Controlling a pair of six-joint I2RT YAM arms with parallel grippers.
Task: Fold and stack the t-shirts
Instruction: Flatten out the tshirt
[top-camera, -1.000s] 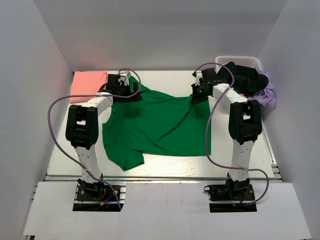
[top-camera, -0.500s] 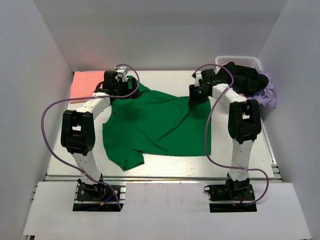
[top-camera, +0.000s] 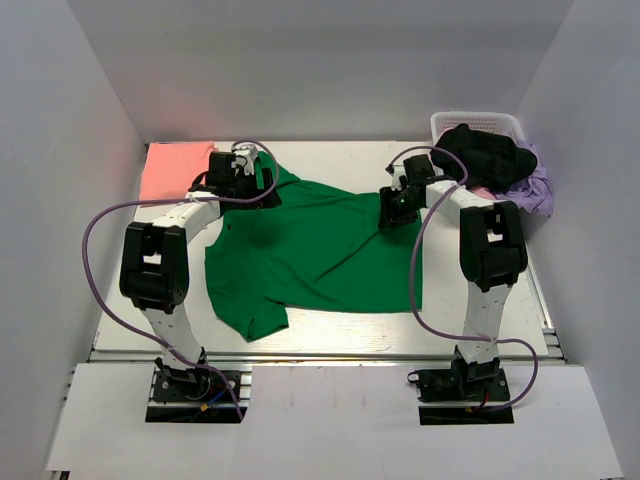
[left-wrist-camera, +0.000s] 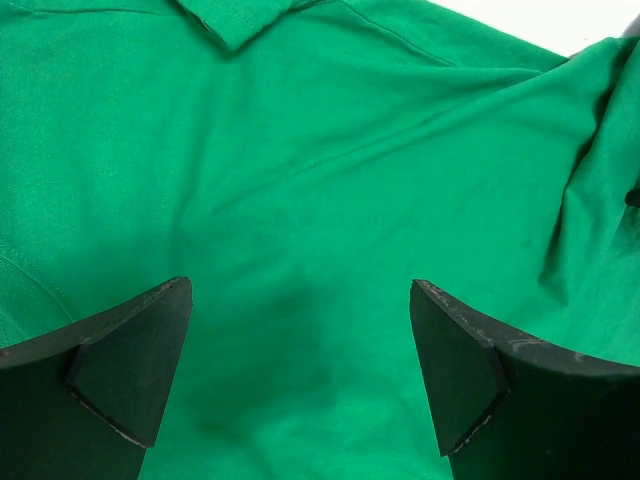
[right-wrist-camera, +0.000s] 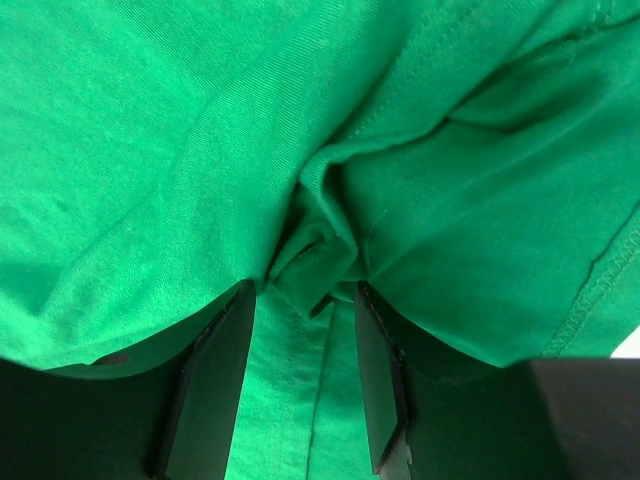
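From above, shows green t-shirt (top-camera: 320, 255) spread across middle of table (top-camera: 340, 160), salmon-pink t-shirt (top-camera: 172, 166) lying flat at far left, white basket (top-camera: 505, 122) of dark clothes (top-camera: 485, 150) at far right. From left wrist, shows left gripper (left-wrist-camera: 300, 375) gaping wide over green cloth, holding nothing. From right wrist, shows right gripper (right-wrist-camera: 305, 295) part open around a bunched green fold.

The green t-shirt (top-camera: 320, 255) lies spread and creased across the bench (top-camera: 350, 330) — collar far left. The salmon-pink t-shirt (top-camera: 172, 168) lies flat at the far-left corner.
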